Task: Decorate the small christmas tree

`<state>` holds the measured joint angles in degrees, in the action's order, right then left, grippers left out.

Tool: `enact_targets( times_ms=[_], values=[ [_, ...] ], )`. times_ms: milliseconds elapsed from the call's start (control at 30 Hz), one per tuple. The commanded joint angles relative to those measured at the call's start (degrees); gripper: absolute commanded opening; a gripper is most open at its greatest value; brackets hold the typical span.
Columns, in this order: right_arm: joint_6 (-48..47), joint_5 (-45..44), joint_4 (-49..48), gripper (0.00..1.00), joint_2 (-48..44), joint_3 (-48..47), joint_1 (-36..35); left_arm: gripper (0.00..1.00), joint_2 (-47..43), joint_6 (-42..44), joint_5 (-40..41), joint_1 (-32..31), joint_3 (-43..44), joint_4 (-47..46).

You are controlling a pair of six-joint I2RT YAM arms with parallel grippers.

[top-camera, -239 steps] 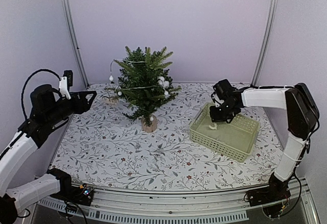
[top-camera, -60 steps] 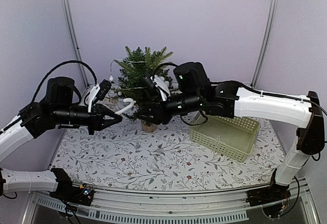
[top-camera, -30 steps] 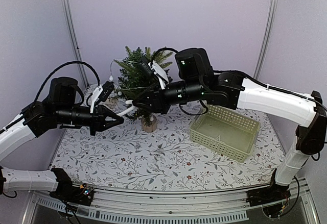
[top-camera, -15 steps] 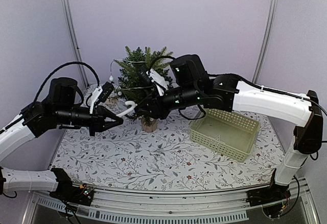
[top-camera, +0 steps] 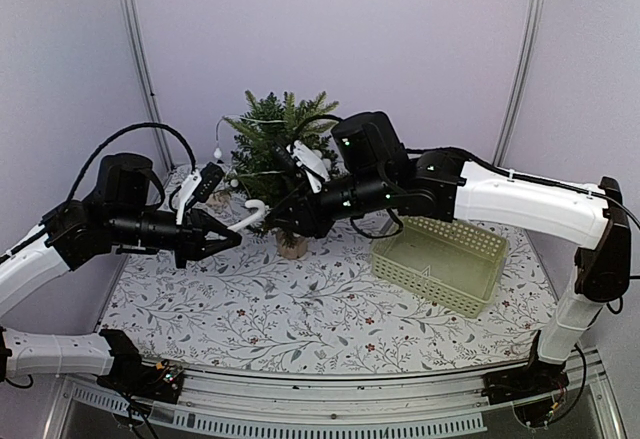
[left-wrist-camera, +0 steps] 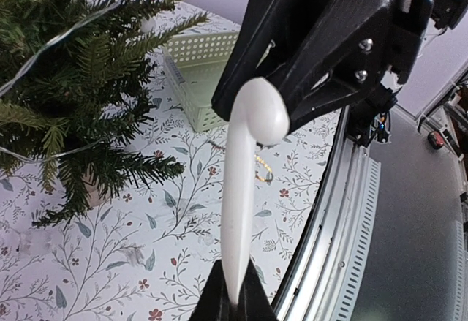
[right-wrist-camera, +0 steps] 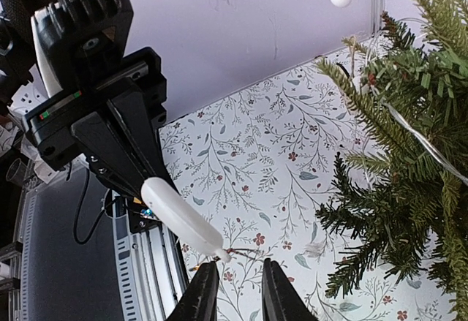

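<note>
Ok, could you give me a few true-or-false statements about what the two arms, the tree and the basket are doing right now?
1. The left gripper has its jaws shut on a white ornament. True.
2. The right gripper is clamped on the small christmas tree. False: its jaws stand apart at the ornament's tip, off the tree.
3. The green basket sits on the left arm's side of the tree. False: it is on the right arm's side.
4. A pale string runs across the tree's branches. True.

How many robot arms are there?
2. The black-and-white left robot arm reaches in from the left, the black-and-white right robot arm from the right; they meet near the small green christmas tree.
</note>
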<state>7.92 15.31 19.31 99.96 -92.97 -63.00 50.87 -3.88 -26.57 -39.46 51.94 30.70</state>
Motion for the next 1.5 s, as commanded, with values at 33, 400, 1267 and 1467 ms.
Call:
enact_targets(
  times_ms=[33, 400, 1267, 1467],
  values=[
    [-0.27, 1.33, -2.04, 0.23, -0.58, -1.69, -0.42, 0.0, -0.15, -0.04, -0.5, 0.88, -0.51, -1.2],
    [-0.45, 1.73, -1.43, 0.18, 0.23, -1.34, -0.48, 0.0, -0.31, -0.23, -0.46, 0.88, -0.5, -1.9],
    [1.38, -0.86, -1.55, 0.0, -1.04, 0.07, -0.41, 0.0, -1.56, -1.29, 0.23, 0.96, -1.92, -2.51],
    [1.75, -3.08, -1.32, 0.0, -2.51, 1.27, -0.4, 0.0, -1.27, -1.53, 2.09, 1.36, -2.05, -2.07]
  ],
)
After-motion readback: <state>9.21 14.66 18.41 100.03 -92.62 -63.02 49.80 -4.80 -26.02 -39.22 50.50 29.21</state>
